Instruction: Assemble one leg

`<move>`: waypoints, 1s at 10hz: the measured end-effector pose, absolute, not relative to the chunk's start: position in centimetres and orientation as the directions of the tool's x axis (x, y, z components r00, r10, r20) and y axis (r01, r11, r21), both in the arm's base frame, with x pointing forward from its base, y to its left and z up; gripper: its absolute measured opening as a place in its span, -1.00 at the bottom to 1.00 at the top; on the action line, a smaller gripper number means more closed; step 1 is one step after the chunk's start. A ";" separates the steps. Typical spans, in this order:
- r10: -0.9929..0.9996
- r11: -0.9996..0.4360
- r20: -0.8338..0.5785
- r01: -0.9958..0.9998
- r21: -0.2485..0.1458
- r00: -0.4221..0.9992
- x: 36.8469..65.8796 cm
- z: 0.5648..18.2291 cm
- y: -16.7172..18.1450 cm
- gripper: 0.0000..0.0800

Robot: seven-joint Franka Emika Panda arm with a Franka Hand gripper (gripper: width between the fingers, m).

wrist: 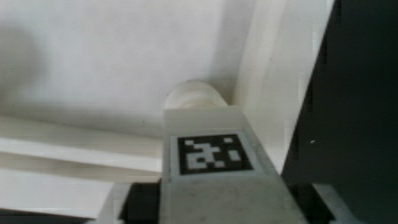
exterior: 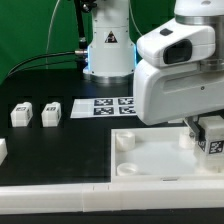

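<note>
My gripper (exterior: 206, 133) is shut on the leg (exterior: 212, 139), a white post with a black-and-white tag, over the right end of the big white panel (exterior: 150, 160). In the wrist view the leg (wrist: 210, 130) runs out from between the jaws of the gripper (wrist: 214, 196). Its squared far end sits by the panel's round corner socket, close to the raised rim. I cannot tell whether it touches the panel. Two more tagged legs (exterior: 20, 114) (exterior: 50, 113) stand at the exterior view's left.
The marker board (exterior: 108, 105) lies in front of the robot base (exterior: 108, 50). A small white part (exterior: 3, 151) shows at the exterior view's left edge. A long white rail (exterior: 60, 200) runs along the front. My arm's white body (exterior: 175, 70) hides the right back.
</note>
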State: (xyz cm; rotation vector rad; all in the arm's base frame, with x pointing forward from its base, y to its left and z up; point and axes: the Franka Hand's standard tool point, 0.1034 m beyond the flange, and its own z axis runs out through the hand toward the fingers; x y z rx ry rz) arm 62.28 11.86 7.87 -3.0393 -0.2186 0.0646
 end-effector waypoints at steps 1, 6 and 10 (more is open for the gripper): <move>0.062 -0.994 -0.044 0.057 -0.093 0.997 62.3 7.9 11.8 -0.26; -0.479 -0.872 -0.091 -0.485 -0.065 0.873 62.3 7.8 11.6 -0.26; -0.804 -0.585 -0.110 -0.810 -0.030 0.584 62.3 7.7 11.7 -0.26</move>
